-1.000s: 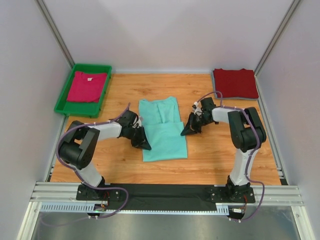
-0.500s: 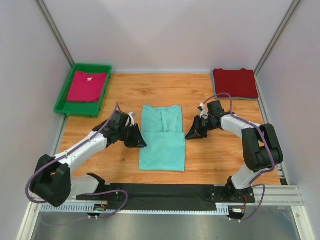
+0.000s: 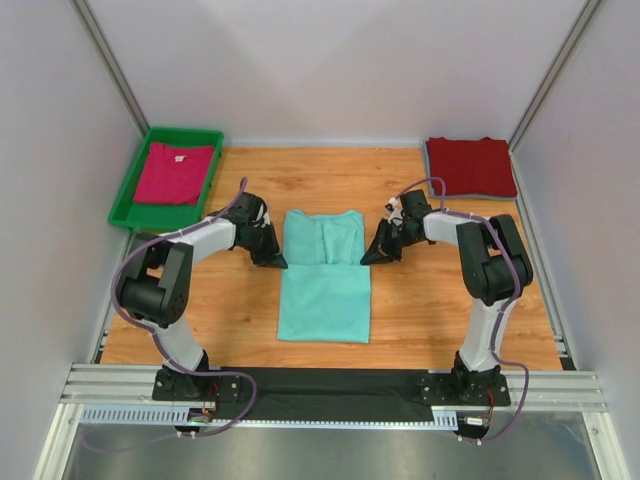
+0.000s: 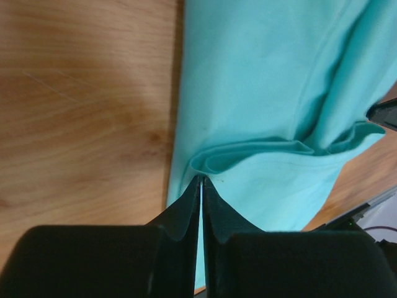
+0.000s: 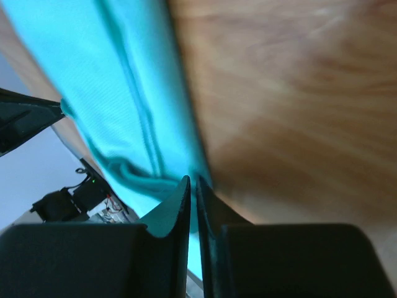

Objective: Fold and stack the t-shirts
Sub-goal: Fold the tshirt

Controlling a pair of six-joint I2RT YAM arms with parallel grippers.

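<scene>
The mint-teal t-shirt (image 3: 325, 290) lies lengthwise in the middle of the table, its near part folded over with a crease across it. My left gripper (image 3: 274, 260) is shut on the shirt's left edge at that crease; the left wrist view shows the closed tips (image 4: 202, 179) against the cloth fold (image 4: 260, 81). My right gripper (image 3: 368, 258) is shut on the right edge at the same crease, as the right wrist view (image 5: 193, 180) shows, with teal cloth (image 5: 124, 93) beyond. The dark red t-shirt (image 3: 470, 165) lies folded at the far right. The magenta-pink t-shirt (image 3: 174, 172) lies in the tray.
A green plastic tray (image 3: 130, 195) stands at the far left corner. White walls enclose the table on three sides. A black rail with the arm bases runs along the near edge.
The skewed teal shirt has been pulled straight and square to the table. The left gripper has shifted a little farther back along the shirt's edge, and the left arm's elbow has swung in.
</scene>
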